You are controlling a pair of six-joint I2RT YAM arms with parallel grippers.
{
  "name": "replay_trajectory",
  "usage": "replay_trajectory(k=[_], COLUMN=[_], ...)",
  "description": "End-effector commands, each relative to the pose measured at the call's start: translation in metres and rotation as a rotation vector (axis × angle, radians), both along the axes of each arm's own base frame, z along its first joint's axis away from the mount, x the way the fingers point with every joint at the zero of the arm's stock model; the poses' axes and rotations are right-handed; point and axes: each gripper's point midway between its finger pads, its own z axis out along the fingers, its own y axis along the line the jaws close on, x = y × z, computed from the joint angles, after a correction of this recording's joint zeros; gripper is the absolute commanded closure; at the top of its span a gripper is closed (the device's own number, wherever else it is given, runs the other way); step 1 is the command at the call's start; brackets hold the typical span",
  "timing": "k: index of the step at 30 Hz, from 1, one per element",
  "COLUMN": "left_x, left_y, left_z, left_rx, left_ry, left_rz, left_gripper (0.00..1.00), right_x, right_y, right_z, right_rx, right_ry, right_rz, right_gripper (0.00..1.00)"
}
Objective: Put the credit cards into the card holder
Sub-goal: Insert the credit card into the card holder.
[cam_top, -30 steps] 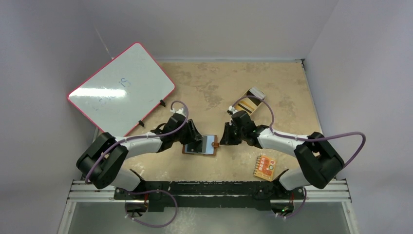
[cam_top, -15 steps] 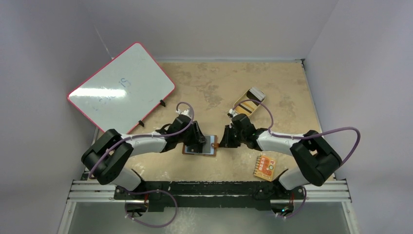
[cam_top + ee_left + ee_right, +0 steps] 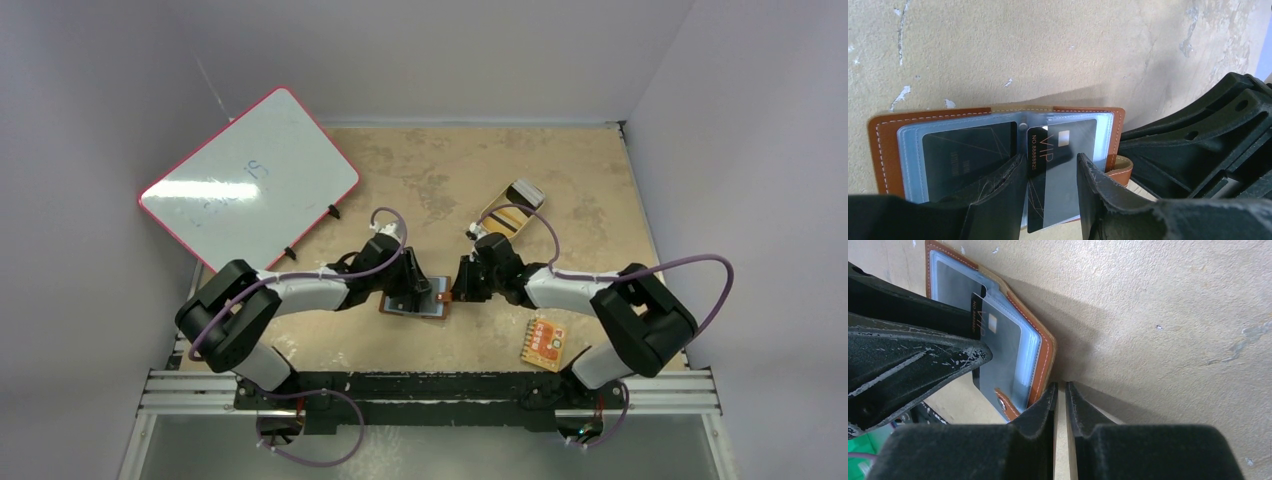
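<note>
**Wallet open on the worktop, VIP card partly in its pocket**

You have the brown wallet [image 3: 879,150] lying open and flat on the tan worktop [image 3: 1048,50], near its front edge and between the two arms. Its bluish clear pockets face up.

In the pocket farther from the right arm sits one black card [image 3: 968,150], fully under the plastic. The other black card, marked VIP [image 3: 1045,155], lies over the pocket nearer the right arm. Most of it is under the clear plastic, the edge with the number is uncovered, and one end sticks out past the wallet's near edge.

Your left jaws are spread and reach down over the wallet. The VIP card shows in the gap between the fingertips [image 3: 1015,167] and runs under one of them. You cannot tell from these views whether they press on it.

Your right jaws are pressed almost together, with only a thin slit between them and nothing in it. They stand just beside the wallet's outer edge, next to its snap tab [image 3: 1004,404].

Well apart from this, a red-framed whiteboard [image 3: 250,180] lies at the far left, and an orange-red spiral notebook lies by the right arm.
</note>
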Motion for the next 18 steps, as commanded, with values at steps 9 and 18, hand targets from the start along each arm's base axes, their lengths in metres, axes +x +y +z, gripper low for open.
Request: replay_trajectory(k=[9,18], left_x=[0.009,0.008], left_y=[-0.015,-0.016], left_z=[0.031,0.024], left_rx=[-0.100,-0.081], left_ry=[-0.072,-0.047], left_rz=[0.003,-0.001], left_gripper=[0.57,0.59], right_x=[0.006,0.014], right_y=[-0.021,-0.025], right_z=[0.011,0.043], right_rx=[-0.120,-0.093], right_ry=[-0.024,-0.108], right_rz=[-0.053,-0.099], right_gripper=[0.70,0.62])
